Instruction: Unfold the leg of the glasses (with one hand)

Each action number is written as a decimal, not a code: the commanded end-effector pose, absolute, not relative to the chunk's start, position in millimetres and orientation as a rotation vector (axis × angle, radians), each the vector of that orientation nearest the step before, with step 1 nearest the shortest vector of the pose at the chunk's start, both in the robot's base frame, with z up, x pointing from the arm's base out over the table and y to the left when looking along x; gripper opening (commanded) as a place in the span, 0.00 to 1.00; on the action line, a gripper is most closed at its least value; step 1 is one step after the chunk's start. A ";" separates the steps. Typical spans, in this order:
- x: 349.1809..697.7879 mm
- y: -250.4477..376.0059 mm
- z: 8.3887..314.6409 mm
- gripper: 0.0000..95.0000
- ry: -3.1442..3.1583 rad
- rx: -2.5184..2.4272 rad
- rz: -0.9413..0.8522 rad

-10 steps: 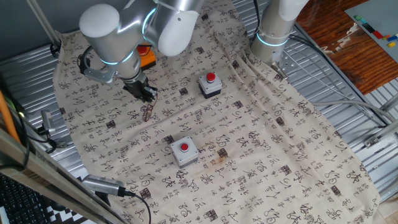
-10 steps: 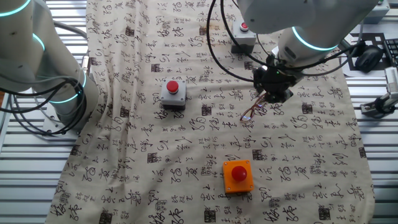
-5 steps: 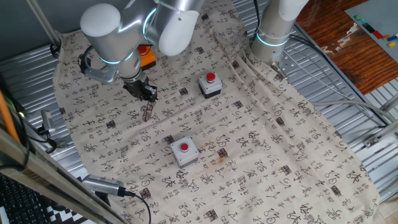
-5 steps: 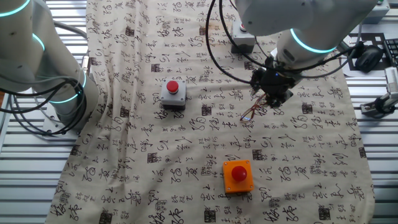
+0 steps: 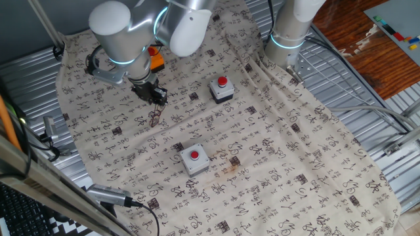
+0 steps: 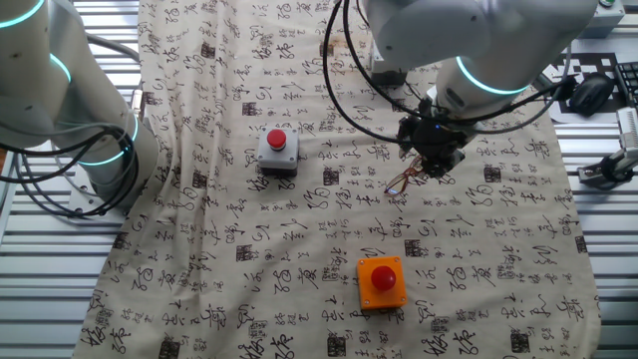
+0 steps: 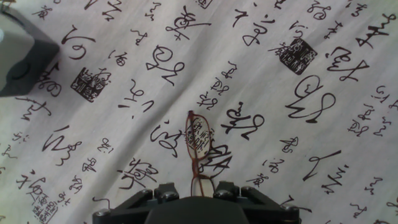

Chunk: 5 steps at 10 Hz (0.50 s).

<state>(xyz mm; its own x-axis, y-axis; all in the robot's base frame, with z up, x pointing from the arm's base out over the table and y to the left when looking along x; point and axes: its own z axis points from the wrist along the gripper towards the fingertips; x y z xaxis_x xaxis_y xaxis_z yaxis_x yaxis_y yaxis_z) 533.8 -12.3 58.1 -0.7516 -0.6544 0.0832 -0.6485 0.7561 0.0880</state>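
The glasses [image 5: 155, 118] are thin, reddish-brown and wire-framed, and lie on the printed cloth. They also show in the other fixed view [image 6: 403, 182]. In the hand view the glasses [image 7: 198, 138] run from the middle down to the bottom edge. My gripper [image 5: 157, 98] hovers just above their near end; it also shows in the other fixed view [image 6: 431, 162]. In the hand view the gripper [image 7: 194, 190] has a dark finger on each side of the near lens, with a gap on both sides. The fingertips are out of view.
A grey box with a red button [image 5: 222, 89] stands right of the gripper and another [image 5: 194, 159] nearer the front. An orange button box [image 6: 381, 282] sits close behind the arm. A grey box corner [image 7: 22, 59] shows at the hand view's upper left. A second robot base [image 5: 289, 36] stands at the back.
The arm's elbow and wrist have shifted slightly up and to the right over the last second. The gripper has moved a little. The glasses stay where they were on the cloth.
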 end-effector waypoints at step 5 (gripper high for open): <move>537.0 -6.1 52.3 0.00 -2.846 1.049 -0.083</move>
<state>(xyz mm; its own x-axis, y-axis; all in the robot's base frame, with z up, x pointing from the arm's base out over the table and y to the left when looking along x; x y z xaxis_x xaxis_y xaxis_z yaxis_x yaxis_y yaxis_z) 536.9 -6.1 52.1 -0.7566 -0.6488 0.0818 -0.6431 0.7609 0.0869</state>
